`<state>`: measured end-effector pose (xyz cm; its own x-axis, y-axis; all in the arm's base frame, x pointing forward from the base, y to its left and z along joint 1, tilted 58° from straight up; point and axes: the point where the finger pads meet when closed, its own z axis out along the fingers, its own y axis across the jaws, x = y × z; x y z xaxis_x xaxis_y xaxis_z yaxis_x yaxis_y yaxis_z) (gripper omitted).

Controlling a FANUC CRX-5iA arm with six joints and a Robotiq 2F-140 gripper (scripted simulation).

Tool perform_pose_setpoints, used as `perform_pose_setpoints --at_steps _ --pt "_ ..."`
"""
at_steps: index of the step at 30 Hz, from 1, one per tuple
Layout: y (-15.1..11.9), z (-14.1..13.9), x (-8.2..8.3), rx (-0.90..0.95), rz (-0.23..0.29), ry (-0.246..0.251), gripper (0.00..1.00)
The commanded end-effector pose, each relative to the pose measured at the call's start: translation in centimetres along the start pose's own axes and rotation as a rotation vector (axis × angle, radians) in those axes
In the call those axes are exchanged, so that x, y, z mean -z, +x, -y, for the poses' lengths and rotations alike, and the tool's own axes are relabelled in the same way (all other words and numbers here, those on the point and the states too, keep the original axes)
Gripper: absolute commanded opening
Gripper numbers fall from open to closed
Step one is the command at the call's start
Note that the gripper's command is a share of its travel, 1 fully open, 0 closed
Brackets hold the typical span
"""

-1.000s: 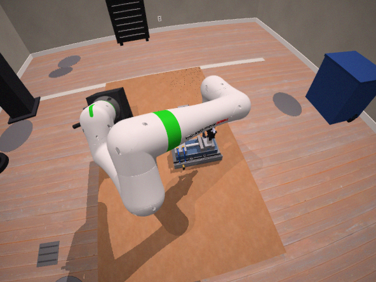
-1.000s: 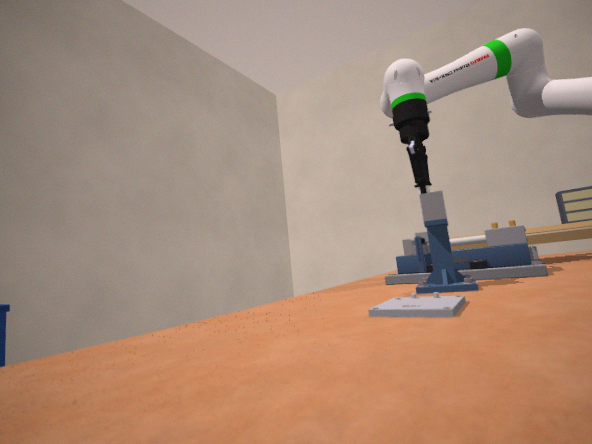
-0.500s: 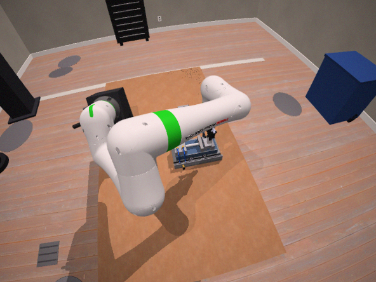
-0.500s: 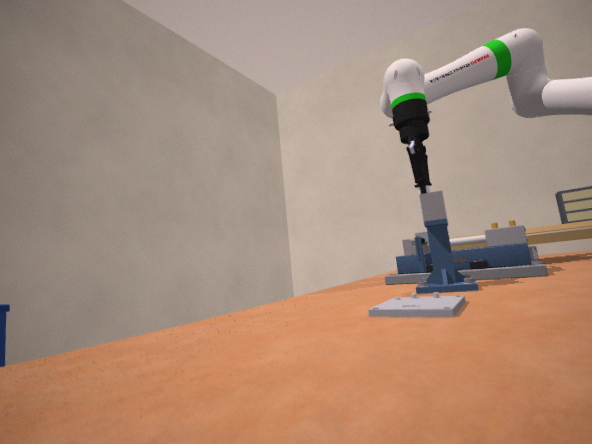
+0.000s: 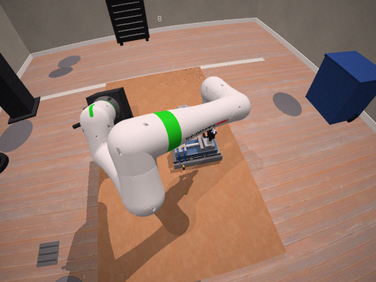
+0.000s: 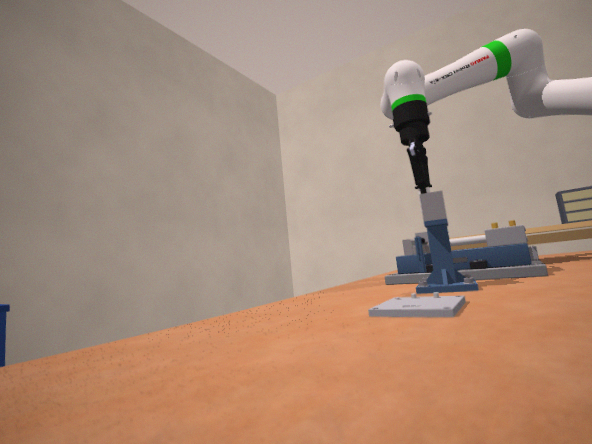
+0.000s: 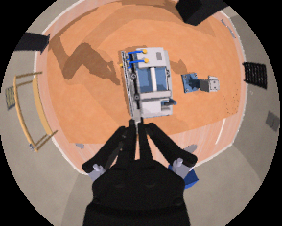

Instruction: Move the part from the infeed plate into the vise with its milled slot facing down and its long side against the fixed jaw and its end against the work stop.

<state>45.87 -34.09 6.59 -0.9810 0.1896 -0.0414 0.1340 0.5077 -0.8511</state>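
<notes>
The part (image 6: 432, 206) is a grey block held between my fingertips; the grey head of the blue V-block (image 6: 442, 252) shows in the wrist view (image 7: 212, 83), to the right of the vise. The grey infeed plate (image 6: 417, 306) lies empty in front of the V-block. The vise (image 6: 480, 257) stands behind, blue with grey jaws, and shows open in the wrist view (image 7: 150, 82). My gripper (image 6: 423, 188) is shut on the part and hangs well above the table. In the wrist view its fingertips (image 7: 139, 124) point at the vise's near edge.
My own arm hides the V-block and much of the vise (image 5: 197, 152) in the top view. A blue cabinet (image 5: 344, 86) and a black rack (image 5: 127, 13) stand on the floor, far from the table. A wooden frame (image 7: 27, 112) stands to the left in the wrist view.
</notes>
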Motion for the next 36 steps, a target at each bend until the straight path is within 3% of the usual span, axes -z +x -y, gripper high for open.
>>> perform_pose_setpoints --at_steps 1,36 --pt "0.0 0.0 -0.3 0.000 0.000 0.000 0.00" --pt "-0.2 0.0 -4.5 0.000 0.000 0.000 0.00"
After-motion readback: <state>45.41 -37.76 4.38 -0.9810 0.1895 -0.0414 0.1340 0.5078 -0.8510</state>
